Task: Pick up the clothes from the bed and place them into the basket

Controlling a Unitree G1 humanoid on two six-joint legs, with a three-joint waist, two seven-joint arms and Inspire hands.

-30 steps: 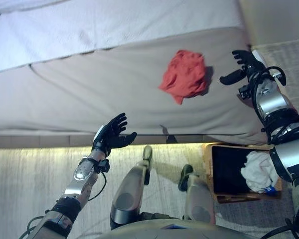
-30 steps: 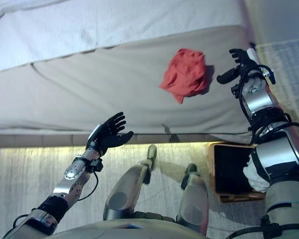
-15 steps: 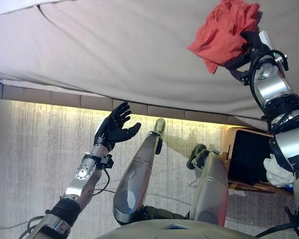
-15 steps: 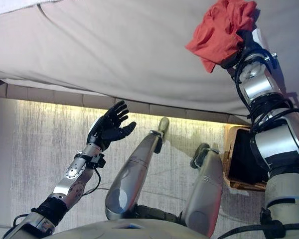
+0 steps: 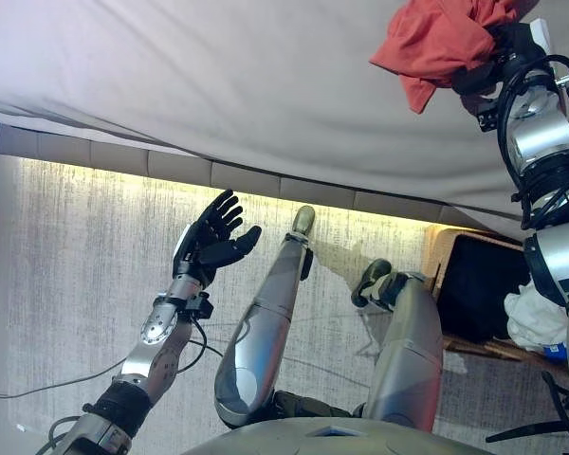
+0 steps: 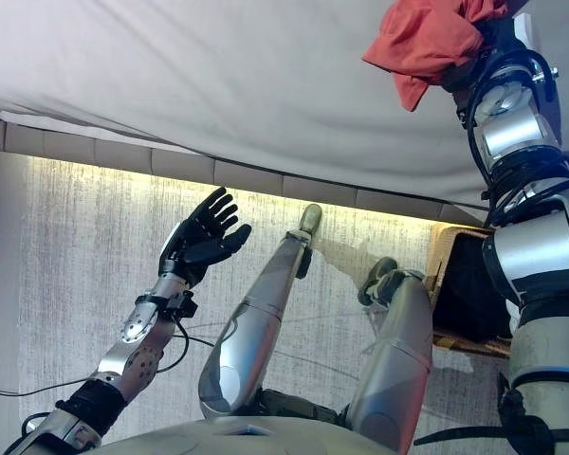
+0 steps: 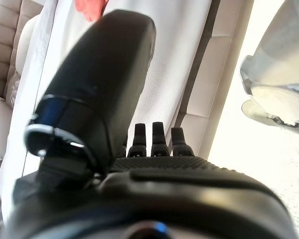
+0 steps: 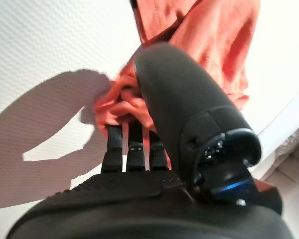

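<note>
The right hand [image 5: 501, 59] has its fingers curled into the red cloth [image 5: 434, 40], bunched over the bed [image 5: 218, 85] near its front edge. The basket [image 5: 455, 284] sits on the floor below that arm, already holding 1 white garment [image 5: 534, 318]. The left hand [image 5: 211, 245] hangs open, well apart.

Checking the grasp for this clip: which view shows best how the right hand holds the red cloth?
The right wrist view: the right hand's fingers curl into the red cloth. Both eye views show the cloth bunched at the hand above the bed; the left wrist view catches only a corner.

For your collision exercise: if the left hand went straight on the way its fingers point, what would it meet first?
Probably the pale grey bed cover above the open left hand; depth is unclear.
</note>
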